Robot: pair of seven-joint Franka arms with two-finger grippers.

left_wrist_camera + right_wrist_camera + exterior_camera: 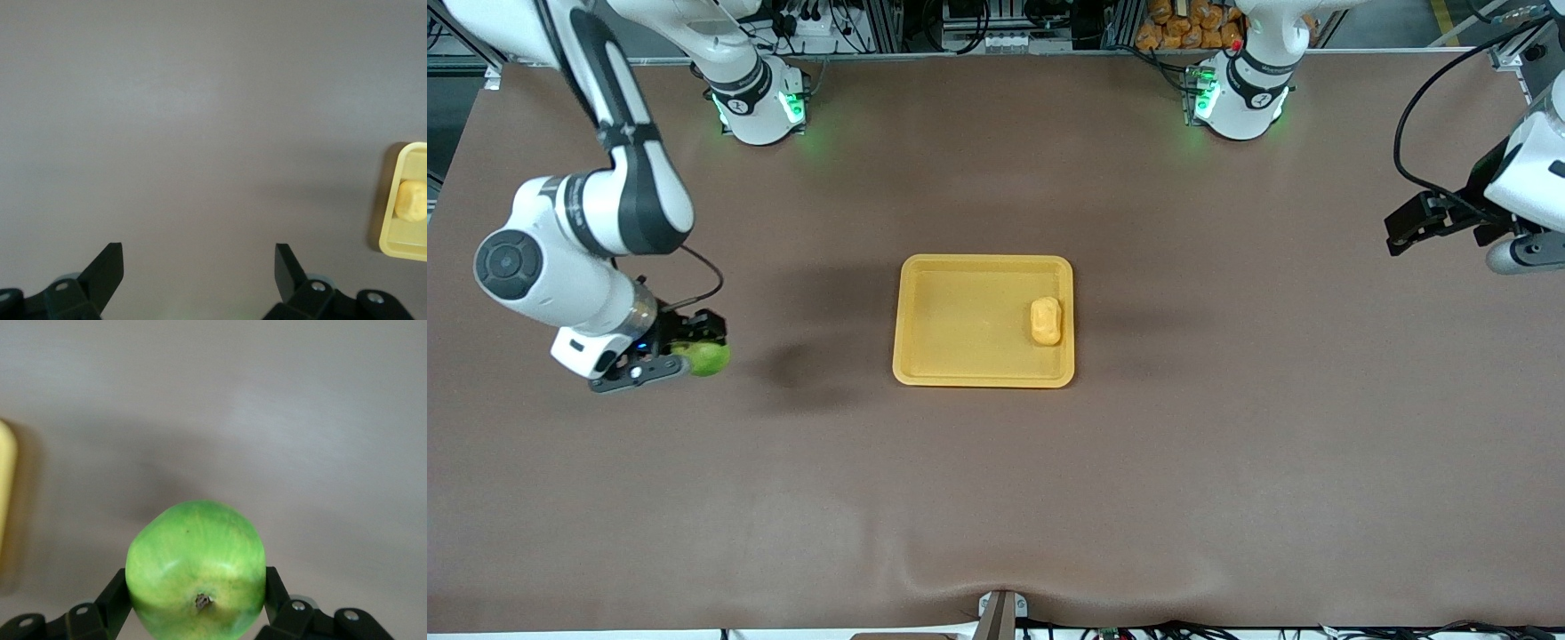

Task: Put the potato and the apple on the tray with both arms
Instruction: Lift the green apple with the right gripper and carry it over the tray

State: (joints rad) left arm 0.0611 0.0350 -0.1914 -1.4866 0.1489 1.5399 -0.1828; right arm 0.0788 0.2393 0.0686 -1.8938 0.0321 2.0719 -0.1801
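Front view: my right gripper (694,351) is clamped on the apple (708,358), held up over bare table (996,498) toward the right arm's end, well apart from the tray (925,351). A dark shadow lies on the cloth between the apple and the tray. The tray sits mid-table, and the potato (1046,321) lies in it, close to the rim on the side toward the left arm's end, roughly upright in its long axis as seen from above.

In my right wrist view the apple (195,570) fills the space between my fingers (113,600), pressed on both sides, its stem dimple turned toward the camera. A sliver of the tray (5,480) shows at the edge.

My left gripper (1405,233) waits over the table's edge at the left arm's end. In the left wrist view its fingers (107,267) stand wide apart with nothing between them, only brown cloth below, and the tray (390,200) with the potato (411,200) shows off to one side.
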